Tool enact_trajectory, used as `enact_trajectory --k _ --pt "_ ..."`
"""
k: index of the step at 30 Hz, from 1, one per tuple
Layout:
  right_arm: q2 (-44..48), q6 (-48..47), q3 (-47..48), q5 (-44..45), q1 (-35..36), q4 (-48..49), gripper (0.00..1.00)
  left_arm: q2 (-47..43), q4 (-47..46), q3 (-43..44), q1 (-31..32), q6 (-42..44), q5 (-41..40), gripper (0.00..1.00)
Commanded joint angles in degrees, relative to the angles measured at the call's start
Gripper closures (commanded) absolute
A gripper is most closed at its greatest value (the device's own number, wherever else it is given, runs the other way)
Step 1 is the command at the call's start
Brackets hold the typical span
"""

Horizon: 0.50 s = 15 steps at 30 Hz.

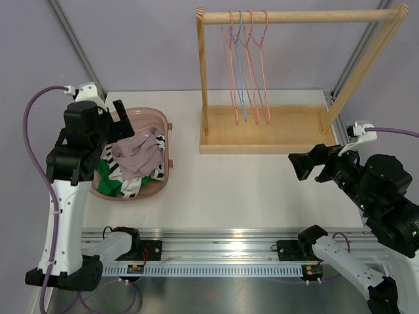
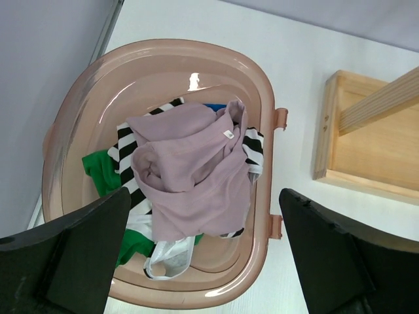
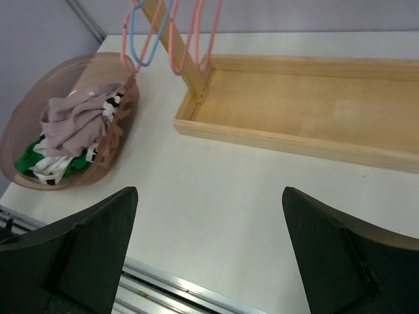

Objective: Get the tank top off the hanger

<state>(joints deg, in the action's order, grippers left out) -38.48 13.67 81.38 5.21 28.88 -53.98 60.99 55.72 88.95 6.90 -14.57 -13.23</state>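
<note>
Two arms rise from the aluminium rail at the near edge of the table, and neither has hold of anything. The right gripper hangs over bare tabletop on the right, its jaws spread wide and empty, angled towards the rack as if parked out of the way. The left gripper hovers directly above the pink basket at the left, fingers equally wide apart with nothing between them. That pose fits a claw that has let something drop, though this is only a reading of where it hangs.

Inside the basket lies a loose heap. A mauve garment sits crumpled on top, over a black-and-white striped piece and a green one. Its place on top suggests it is the tank top, but it is too bunched for its cut to be made out.

Farther back stands the wooden rack, its base tray bare. Four thin wire hangers, three pink and one blue, hang close together from the rail near its left post, and all of them carry nothing. Judged from that, the removal looks complete.
</note>
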Motion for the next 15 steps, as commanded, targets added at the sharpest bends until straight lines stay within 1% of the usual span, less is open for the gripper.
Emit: enact_trajectory --k 1,4,8,12,15 --pt "-2.39 -0.40 1.23 6.38 0.30 -2.27 0.01 -6.21 -4.83 -2.81 0.13 2.09 3.39 0.01" --pt "-3.27 0.21 0.45 9.54 0.30 -2.98 0.01 -9.74 -5.54 -5.70 1.71 2.61 2.34 0.01" --pt "-3.80 1.09 -0.44 13.59 0.30 -2.80 0.01 -17.90 -4.57 -9.40 3.47 3.32 1.55 0.01" --pt "-3.88 1.01 -1.49 15.09 0.30 -2.45 0.00 -23.54 -2.55 -13.35 4.35 2.62 1.28 0.01" --pt "-3.53 0.31 -2.54 15.88 0.30 -2.71 0.01 -26.88 -1.67 -16.87 4.88 1.83 3.03 0.01"
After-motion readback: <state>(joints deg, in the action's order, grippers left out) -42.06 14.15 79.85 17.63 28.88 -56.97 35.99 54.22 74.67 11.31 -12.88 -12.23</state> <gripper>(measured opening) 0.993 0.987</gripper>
